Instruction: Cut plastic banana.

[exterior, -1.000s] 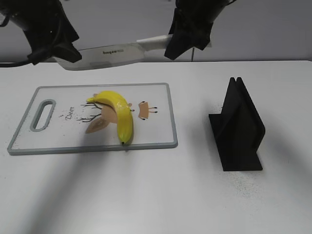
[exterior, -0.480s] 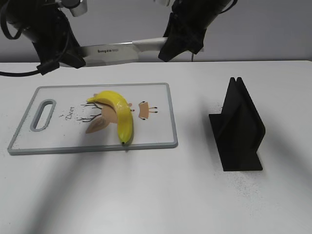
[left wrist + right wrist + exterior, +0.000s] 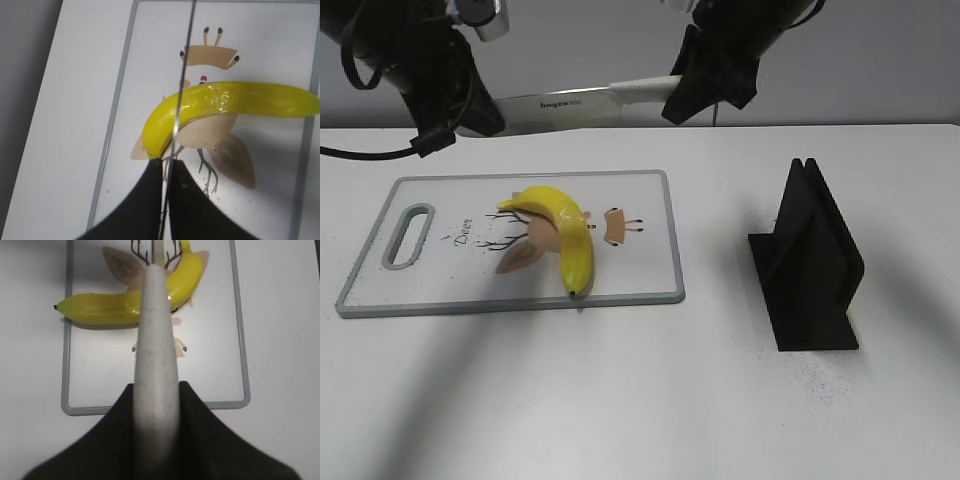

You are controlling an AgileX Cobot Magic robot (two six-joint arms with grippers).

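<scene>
The plastic banana [image 3: 565,233] lies on a white cutting board [image 3: 640,270] with a deer print; it also shows in the left wrist view [image 3: 235,99] and the right wrist view [image 3: 107,307]. A knife [image 3: 570,104] with a white handle hangs level high above the board's far edge. My right gripper [image 3: 705,85] is shut on the knife's handle [image 3: 156,365]. My left gripper [image 3: 470,115] is shut on the blade's tip end; the blade shows edge-on as a thin line [image 3: 182,85] between the jaws [image 3: 165,172].
A black knife stand [image 3: 810,260] stands on the white table [image 3: 640,400] to the right of the board. The board has a grey rim and a handle slot [image 3: 408,235] at its left end.
The knife has lowered slightly and shifted a little right with both grippers on it. The banana and board have not moved.
</scene>
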